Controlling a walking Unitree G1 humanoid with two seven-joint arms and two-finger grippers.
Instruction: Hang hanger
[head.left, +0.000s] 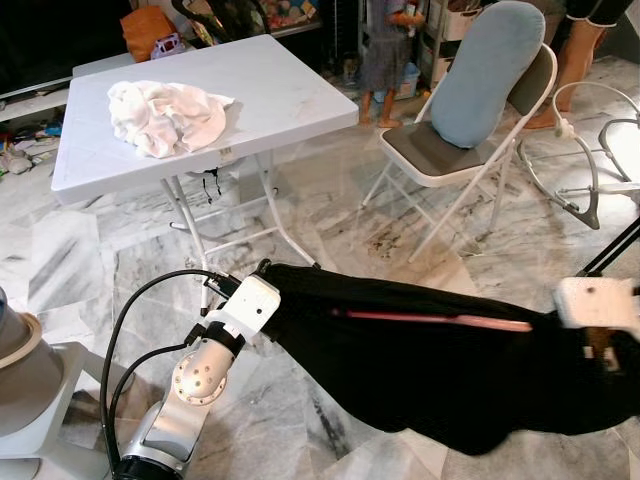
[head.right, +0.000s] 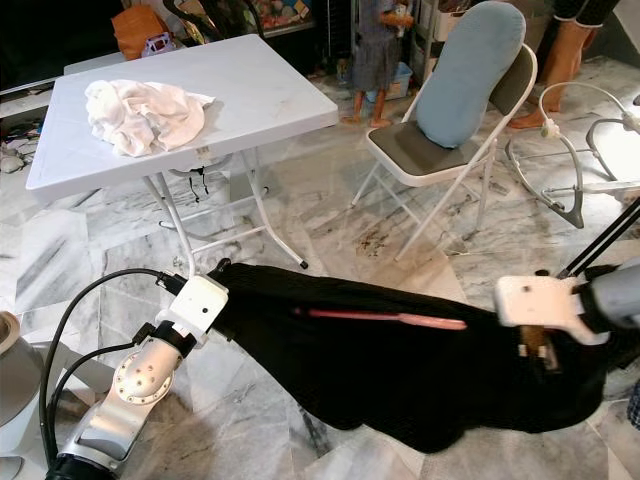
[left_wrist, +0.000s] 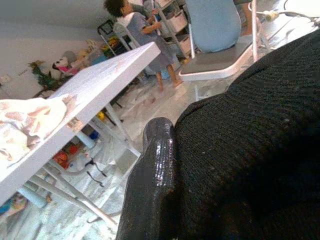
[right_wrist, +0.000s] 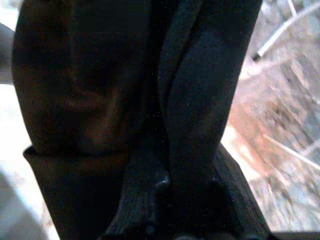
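Note:
A black knitted garment (head.left: 430, 360) is stretched low over the marble floor between my two grippers. A pink hanger bar (head.left: 430, 319) shows through an opening along the garment's top. My left gripper (head.left: 268, 275) holds the garment's left end; in the left wrist view one black finger (left_wrist: 150, 185) lies pressed against the knit (left_wrist: 250, 165). My right gripper (head.left: 600, 345) is shut on the right end, and in the right wrist view its fingers (right_wrist: 195, 100) are wrapped in dark folds of cloth. The hanger's hook is hidden.
A white folding table (head.left: 290, 90) with a crumpled white cloth (head.left: 165, 115) stands ahead on the left. A folding chair (head.left: 440, 150) with a blue cushion (head.left: 485, 75) is ahead on the right, with a person (head.left: 385, 50) behind it. A white wire frame (head.left: 580, 150) lies at far right.

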